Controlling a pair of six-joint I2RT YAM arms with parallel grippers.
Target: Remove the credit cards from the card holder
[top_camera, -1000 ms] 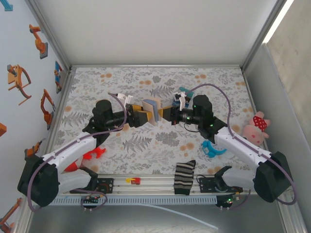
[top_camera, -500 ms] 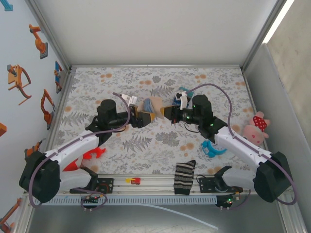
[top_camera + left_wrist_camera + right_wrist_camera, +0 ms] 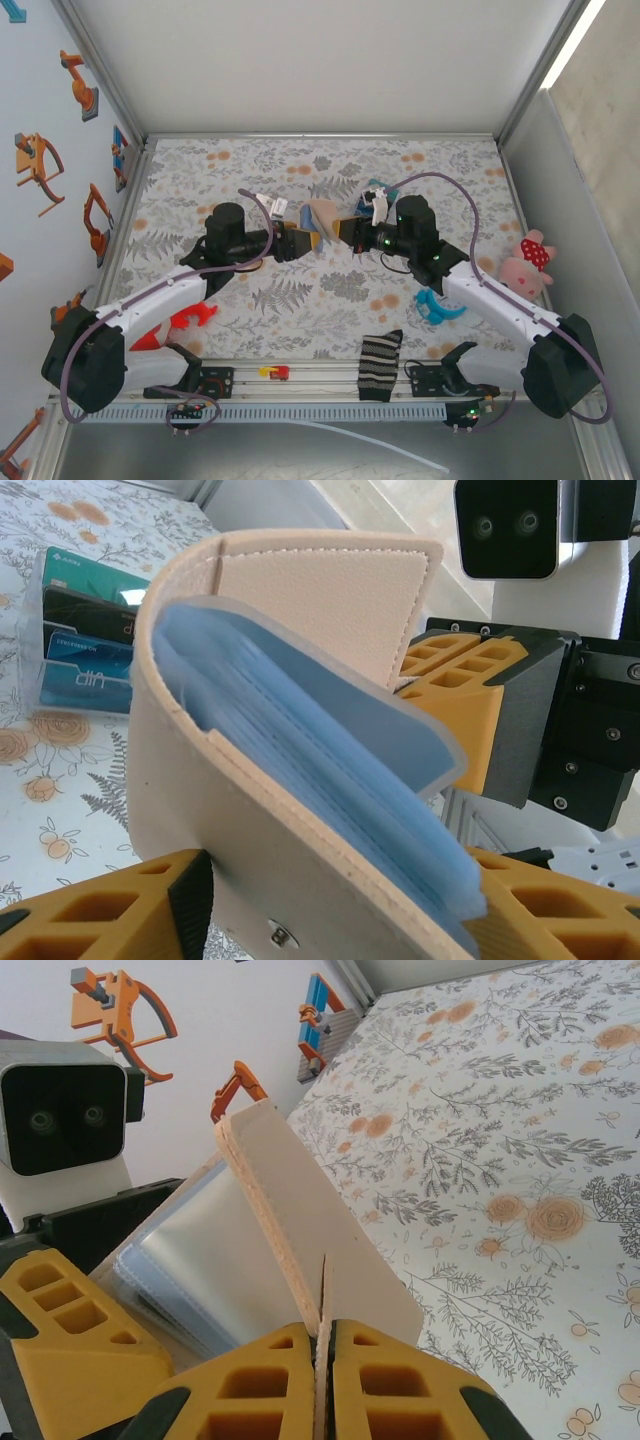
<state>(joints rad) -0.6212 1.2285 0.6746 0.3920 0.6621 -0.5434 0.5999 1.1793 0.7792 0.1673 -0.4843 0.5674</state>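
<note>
While looking down from above, find the card holder (image 3: pixel 320 214) at the centre of the frame, held up off the flowered table (image 3: pixel 300 300) between the two arms; see the left gripper (image 3: pixel 305 240) on its left side, jaws about half closed around the holder's folded end, one black pad (image 3: pixel 190 910) pressed to the tan outer wall at lower left of the left wrist view and the other yellow finger (image 3: pixel 560 910) against the light blue sleeves at lower right; see the right gripper (image 3: pixel 322 1332) at the bottom of the right wrist view, jaws pinched almost flat on the thin edge of a tan flap rising toward upper left; note a clear case of cards (image 3: pixel 80 630) standing on the table at upper left of the left wrist view, apart from the holder; note a striped sock (image 3: pixel 380 365) low in the top view and a pink plush toy (image 3: pixel 528 262) at its right edge.
</note>
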